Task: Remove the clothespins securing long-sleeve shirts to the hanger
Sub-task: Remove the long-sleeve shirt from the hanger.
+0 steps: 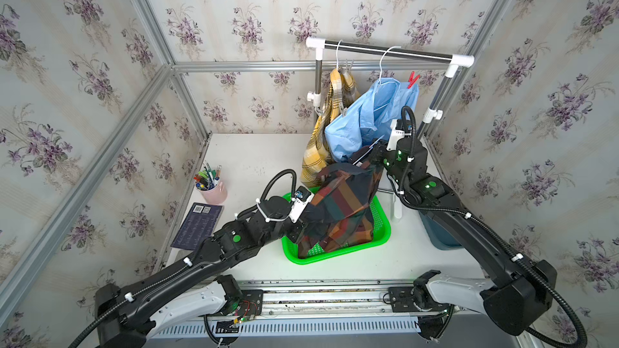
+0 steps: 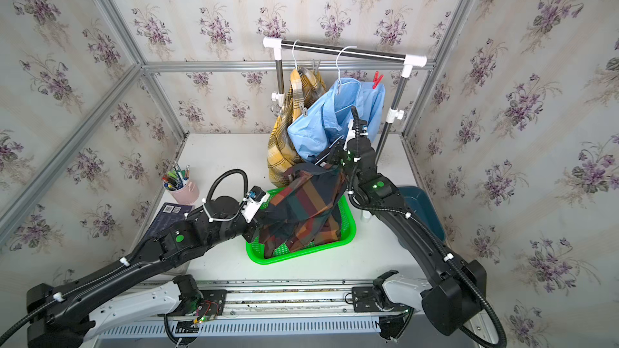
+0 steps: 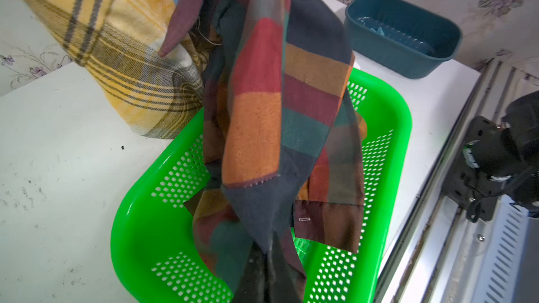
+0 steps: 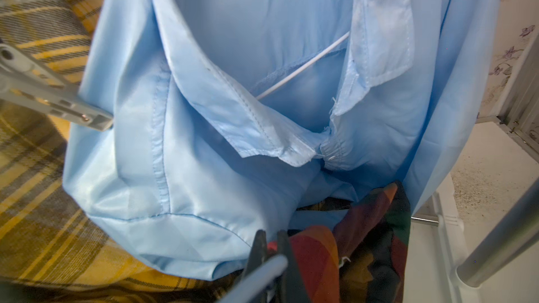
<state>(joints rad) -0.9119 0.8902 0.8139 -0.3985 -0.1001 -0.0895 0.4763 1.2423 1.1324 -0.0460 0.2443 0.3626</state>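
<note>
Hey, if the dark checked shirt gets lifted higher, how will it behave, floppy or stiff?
The dark navy, red, orange and green checked cloth shirt is probably floppy: it sags in folds into the green perforated plastic basket. It looks like light, thin fabric. Its trailing tail may drag the basket's rim.

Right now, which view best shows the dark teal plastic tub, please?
The left wrist view: the dark teal plastic tub shows nearly whole, inside included. In both top views the right arm hides part; the right wrist view lacks it.
</note>
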